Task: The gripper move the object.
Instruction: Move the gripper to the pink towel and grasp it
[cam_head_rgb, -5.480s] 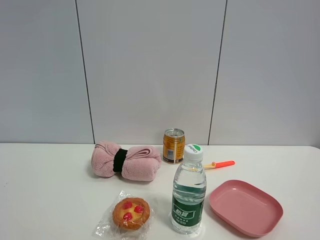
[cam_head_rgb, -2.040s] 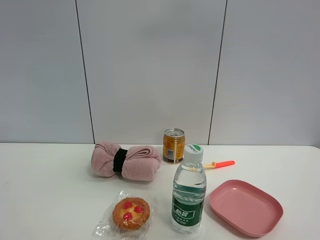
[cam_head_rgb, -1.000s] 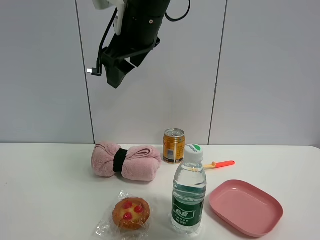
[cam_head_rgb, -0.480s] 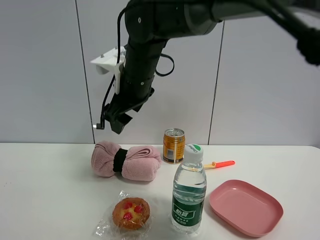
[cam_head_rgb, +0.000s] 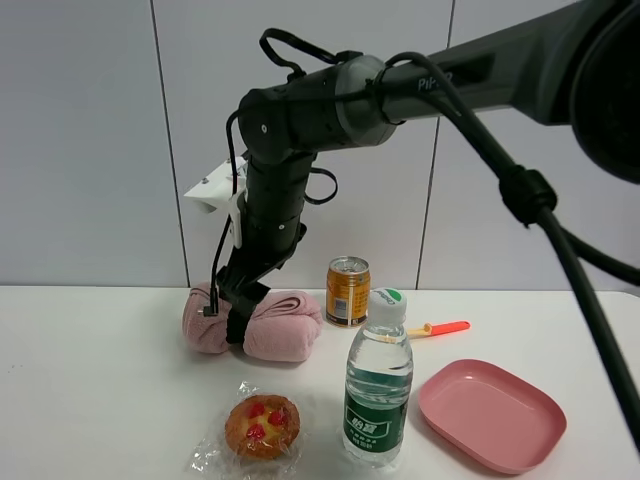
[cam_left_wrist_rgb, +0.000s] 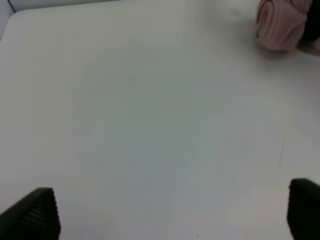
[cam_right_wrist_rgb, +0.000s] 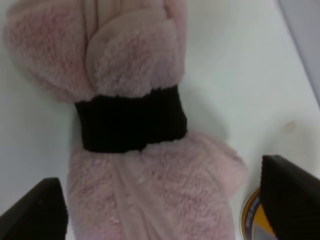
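A rolled pink towel (cam_head_rgb: 285, 330) with a black band lies on the white table at the back left. It also shows in the right wrist view (cam_right_wrist_rgb: 130, 100) and at the edge of the left wrist view (cam_left_wrist_rgb: 280, 22). My right gripper (cam_head_rgb: 230, 303) reaches across from the right and hangs just above the towel's black band (cam_right_wrist_rgb: 131, 122). It is open in the right wrist view (cam_right_wrist_rgb: 162, 205), one finger on each side of the towel, holding nothing. My left gripper (cam_left_wrist_rgb: 167, 210) is open over bare table, away from the towel, and is out of the exterior view.
A gold can (cam_head_rgb: 347, 292) stands just to the right of the towel. A water bottle (cam_head_rgb: 377, 385), a wrapped tart (cam_head_rgb: 262, 427) and a pink plate (cam_head_rgb: 490, 415) sit nearer the front. An orange-handled tool (cam_head_rgb: 440, 328) lies behind the plate.
The right arm came into view from the right and has dropped from high over the table to just above the pink towel. The objects have not moved.
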